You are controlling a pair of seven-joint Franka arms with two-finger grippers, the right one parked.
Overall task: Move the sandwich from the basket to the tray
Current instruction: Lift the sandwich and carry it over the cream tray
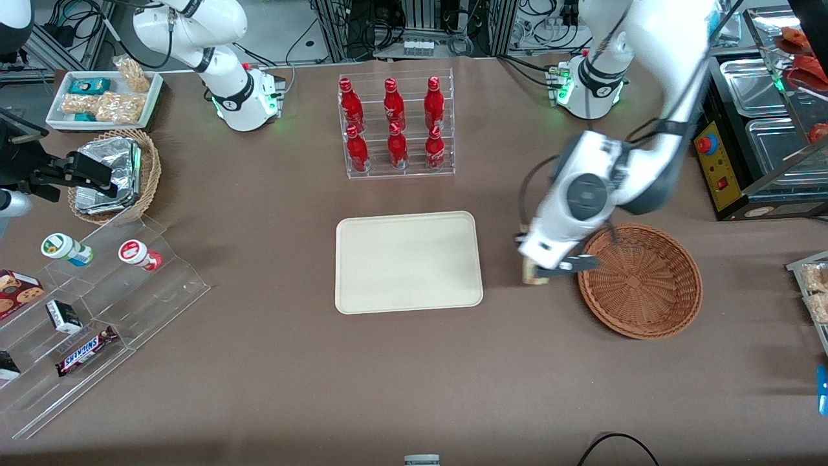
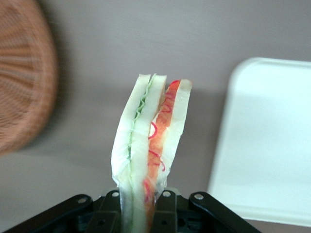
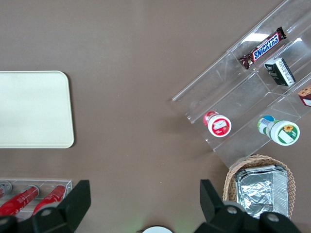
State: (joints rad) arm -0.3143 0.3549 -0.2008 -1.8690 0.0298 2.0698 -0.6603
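Sandwich in gripper, between basket and tray.

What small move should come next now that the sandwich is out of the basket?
Probably carry it sideways toward the tray. The claw is shut on the sandwich and sits over bare table between the basket and the tray, so the sandwich is not yet above the tray. The tray's surface looks bare, so any spot on it should do.

Six red bottles, one sandwich
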